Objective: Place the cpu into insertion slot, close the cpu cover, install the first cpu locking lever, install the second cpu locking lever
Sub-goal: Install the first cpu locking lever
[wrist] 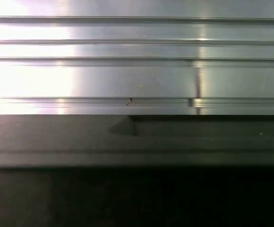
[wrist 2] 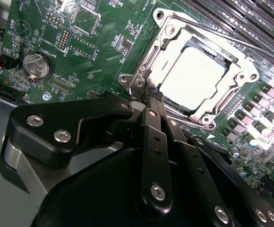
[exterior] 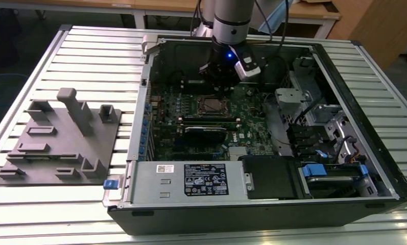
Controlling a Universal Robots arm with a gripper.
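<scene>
End effector (wrist 2: 149, 97) hides cpu cover (wrist 2: 175, 33) corner.

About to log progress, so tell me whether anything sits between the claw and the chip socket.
Nothing visible does. In the second wrist view the claw has its tips together right at the corner of the silver cover frame, which lies closed around the chip seated in the socket. Green board, screws and a locking lever surround that corner.

Colours inside the open computer case

Circuit board (wrist 2: 104, 52) was green; chip (wrist 2: 193, 78) pale silver-grey within a shiny silver cover frame (wrist 2: 243, 75); gripper (wrist 2: 149, 97) black; fixture block (exterior: 60, 140) grey; ribbed table (exterior: 94, 51) silver; label (exterior: 205, 178) black and white.
</scene>
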